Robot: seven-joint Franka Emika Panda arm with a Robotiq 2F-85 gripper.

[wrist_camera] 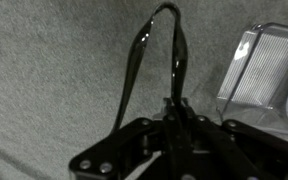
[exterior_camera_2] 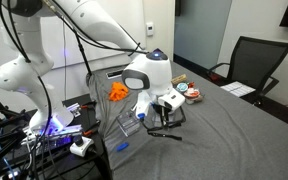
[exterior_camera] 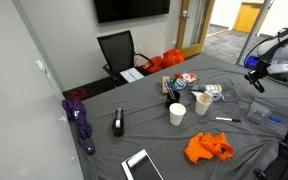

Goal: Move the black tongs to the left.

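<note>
The black tongs [wrist_camera: 136, 65] are slim and all black, with two thin arms joined in a loop at the far end. In the wrist view one arm runs into my gripper [wrist_camera: 172, 120], whose jaws are shut on it; the other arm hangs free to the left. The tongs are over grey cloth. In an exterior view my gripper [exterior_camera_2: 156, 108] is low over the table with the tongs [exterior_camera_2: 164, 132] under it. In an exterior view my gripper [exterior_camera: 255, 82] is at the table's right end.
Two paper cups [exterior_camera: 177, 114] [exterior_camera: 204, 103], a thin white pen [exterior_camera: 225, 120], an orange cloth [exterior_camera: 208, 147], a black block with a white label [exterior_camera: 118, 123] and a purple object [exterior_camera: 80, 118] lie on the grey table. A clear container [wrist_camera: 269, 75] lies right of the tongs.
</note>
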